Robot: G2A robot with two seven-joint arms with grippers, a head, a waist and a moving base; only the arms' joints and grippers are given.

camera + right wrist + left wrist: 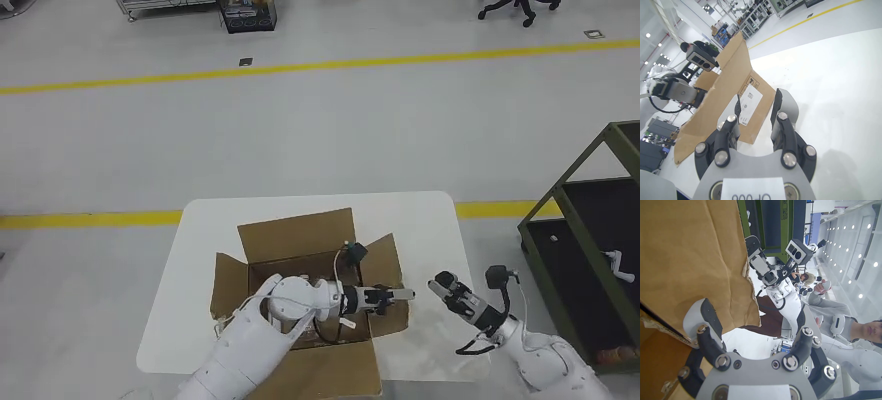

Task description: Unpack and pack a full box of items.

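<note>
Cardboard box [300,240] sits open on the white desk [430,215] with its flaps spread, and we see our left arm lying across the opening. Our left claw [402,295] is released, its fingers wide apart, one pad [710,315] close against the box's right flap [385,262]. Our right claw [438,284] hovers over the desk just beside that flap, also released and gripping nothing.

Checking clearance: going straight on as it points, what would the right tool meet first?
Probably the labelled side wall of the cardboard box, straight ahead of the open right tool; depth is unclear.
</note>
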